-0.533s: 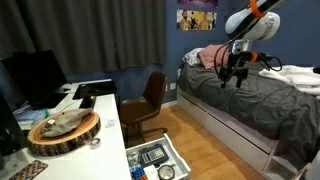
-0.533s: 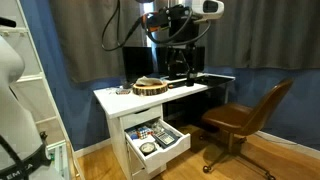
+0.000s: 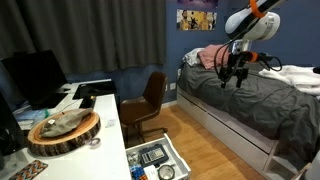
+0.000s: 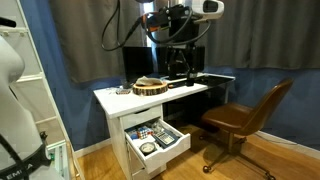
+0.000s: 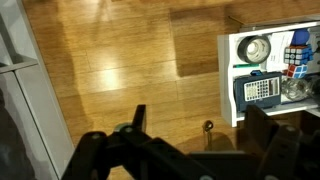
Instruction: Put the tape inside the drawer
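Note:
The tape (image 3: 95, 143), a small pale round roll, seems to lie on the white desk next to the big wooden slab (image 3: 63, 130); it also shows in an exterior view (image 4: 122, 90). It is too small to be sure. The white drawer (image 3: 176, 158) stands pulled out low under the desk, and shows in an exterior view (image 4: 178, 141) and at the right edge of the wrist view (image 5: 226, 80). My gripper (image 3: 235, 70) (image 4: 180, 62) (image 5: 200, 118) hangs high in the air, open and empty, far from both.
The drawer holds a dark round roll (image 5: 255, 48), a calculator (image 5: 262, 88) and a colour cube (image 5: 297, 60). A brown swivel chair (image 4: 245, 118) stands by the desk. A bed (image 3: 250, 105) fills one side. A monitor (image 3: 35, 78) stands on the desk.

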